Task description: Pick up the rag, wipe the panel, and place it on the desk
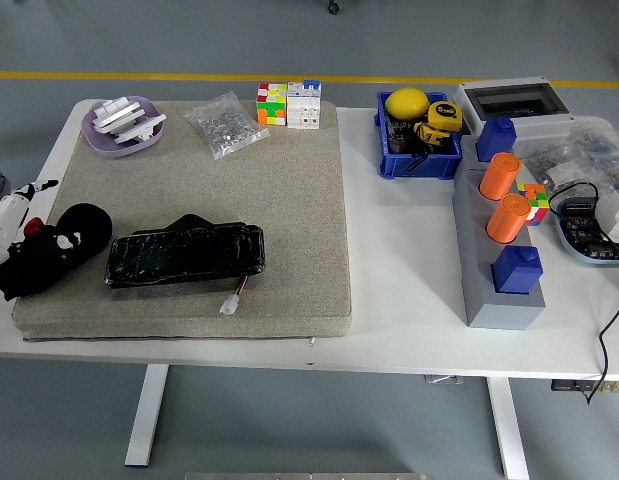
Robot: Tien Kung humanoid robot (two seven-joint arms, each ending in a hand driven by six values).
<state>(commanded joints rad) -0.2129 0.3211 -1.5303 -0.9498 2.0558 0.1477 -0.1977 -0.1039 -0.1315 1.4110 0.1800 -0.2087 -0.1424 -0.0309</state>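
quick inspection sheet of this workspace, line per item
surface: white table with a grey-beige mat over its left half
job's things: black rag at the mat's left edge; black panel beside it on the mat, a small white connector at its front
clutter: purple tray, bag of small parts, two cubes, blue bin, grey block with orange cylinders and blue blocks
grippers: left hand on the rag, fingers curled into it; right hand nothing seen
cables: black cable hanging over the right edge
surroundings: grey floor with a yellow line; no person seen
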